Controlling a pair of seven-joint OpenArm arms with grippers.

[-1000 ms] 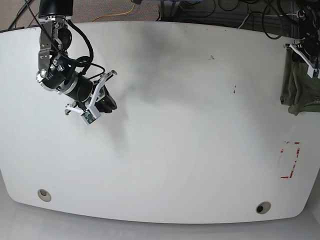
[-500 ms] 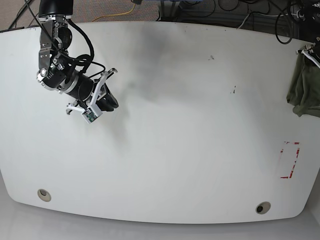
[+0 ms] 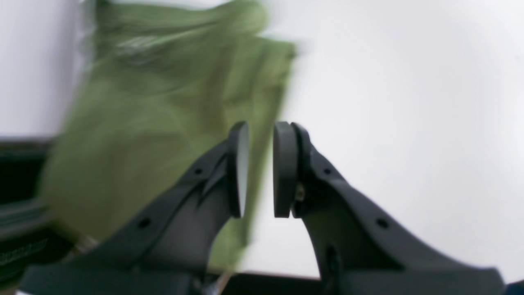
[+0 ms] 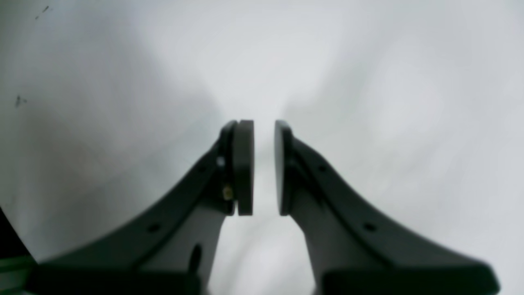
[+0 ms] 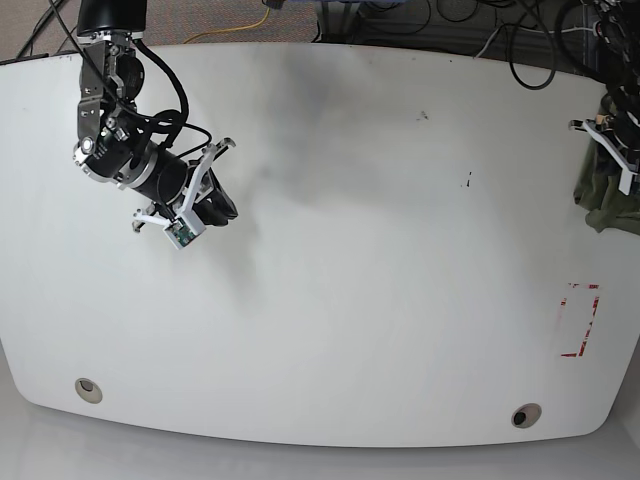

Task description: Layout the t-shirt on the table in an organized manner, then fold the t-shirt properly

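The olive-green t-shirt point(image 5: 608, 200) is bunched at the table's point(image 5: 350, 300) far right edge and is partly cut off by the frame. My left gripper point(image 5: 610, 150) hovers just beside and above it. In the left wrist view the t-shirt point(image 3: 163, 123) is a blurred green mass behind and left of the left gripper point(image 3: 260, 168). Its jaws stand a narrow gap apart with nothing between them. My right gripper point(image 5: 222, 207) hangs over bare table at upper left. In the right wrist view the right gripper point(image 4: 264, 168) is also narrowly open and empty.
Two round grommet holes point(image 5: 88, 389) point(image 5: 526, 415) sit near the front edge. A red tape rectangle point(image 5: 580, 320) marks the right side, and small black marks point(image 5: 468, 180) lie mid-right. Cables point(image 5: 450, 25) run beyond the far edge.
The t-shirt has slid to the right, so less of it is in view. The left gripper shifted toward the front edge. The right arm has barely moved.
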